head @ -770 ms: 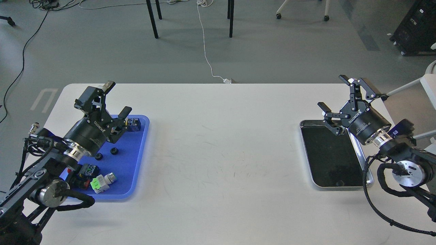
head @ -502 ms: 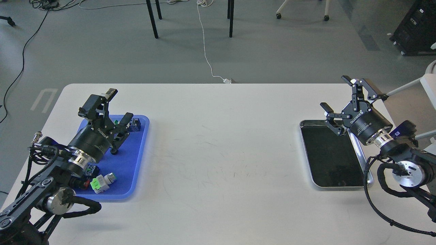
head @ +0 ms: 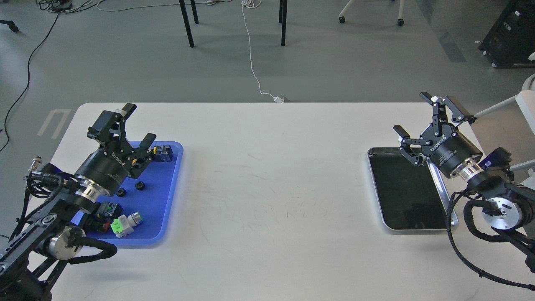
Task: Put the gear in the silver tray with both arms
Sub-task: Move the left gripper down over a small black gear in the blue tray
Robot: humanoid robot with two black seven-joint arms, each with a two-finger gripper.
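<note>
Two small black ring-shaped gears lie on the floor of the blue plastic tray at the left of the desk: one gear sits clear in the open, the other gear just beside it, close under the left arm's wrist. Sharing that tray are a white-and-green plug-like part, a dark push-button unit with a green face and a black-and-yellow switch block near the far edge.

The left claw hangs above the far half of the blue tray, its two fingers spread wide with nothing between them. The right claw is likewise wide apart and empty, poised over the far right corner of the rectangular shiny silver tray, which lies at the right side of the desk, well apart from the blue one. Its dark reflective bottom carries nothing.

The white desk has rounded corners and a matte top marked by faint grey scuffs and scratches across its middle. Beyond it is a grey floor, with a white cable trailing to a small plug at the desk's far edge, black furniture legs, a black cable at the left, chair castors and a dark equipment case at upper right.
</note>
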